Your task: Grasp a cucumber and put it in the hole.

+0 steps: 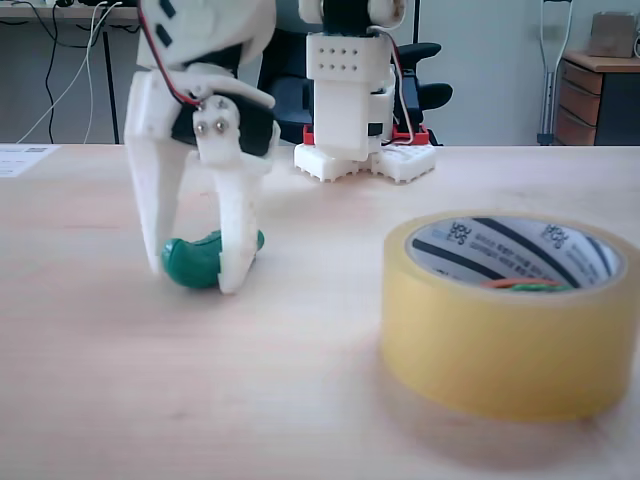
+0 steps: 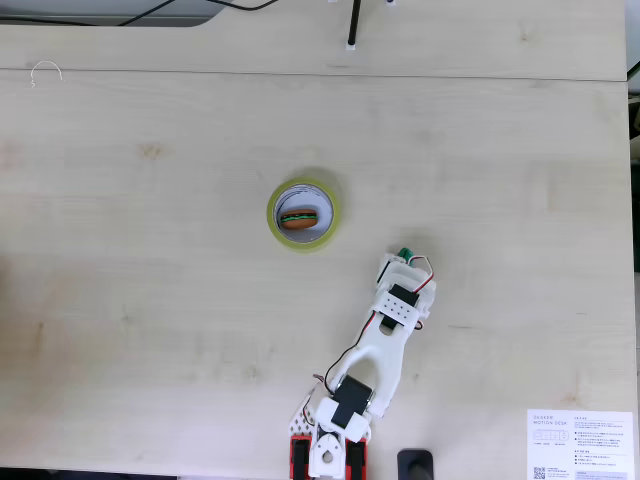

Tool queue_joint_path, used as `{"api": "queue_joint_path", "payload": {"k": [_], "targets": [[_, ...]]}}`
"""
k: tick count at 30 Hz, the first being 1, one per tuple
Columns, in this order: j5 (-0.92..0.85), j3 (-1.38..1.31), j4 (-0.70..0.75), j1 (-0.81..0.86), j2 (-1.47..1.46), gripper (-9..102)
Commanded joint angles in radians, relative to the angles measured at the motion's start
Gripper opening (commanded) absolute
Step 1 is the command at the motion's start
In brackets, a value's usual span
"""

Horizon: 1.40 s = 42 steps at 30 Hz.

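Note:
The dark-green cucumber lies on the wooden table, left of centre in a fixed view. My white gripper comes down from above with one finger at the cucumber's left end and the other across its front, pressed against it. From above, a green tip of the cucumber pokes out past the gripper. The yellowish tape roll stands to the right, apart from the gripper. Its hole holds an orange piece with a green bit.
The arm's base stands at the table's far edge behind the gripper. A printed sheet lies near a table corner. Bare wood stretches between the gripper and the tape roll.

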Motion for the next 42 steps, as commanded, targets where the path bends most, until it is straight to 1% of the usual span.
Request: {"api": "queue_joint_path", "payload": {"k": [1,5,7,16,17,19,24,27,29,32,36,40,42], "targets": [[-0.011,-0.035,0.043,0.008,0.054,13],[-0.011,-0.035,0.064,0.008,0.087,7],[-0.011,-0.035,0.071,0.008,0.103,5],[-0.011,-0.035,0.091,0.008,0.146,5],[-0.011,-0.034,0.091,0.008,0.149,6],[-0.011,-0.034,0.091,0.008,0.16,11],[-0.006,-0.031,0.117,0.008,0.236,10],[-0.005,-0.031,0.121,0.008,0.318,12],[-0.005,-0.031,0.164,0.012,0.379,13],[0.018,-0.031,0.278,0.026,0.465,16],[0.072,-0.014,0.413,0.044,0.561,28],[0.186,-0.011,0.546,0.046,0.6,36],[0.235,-0.008,0.607,0.046,0.611,37]]}}
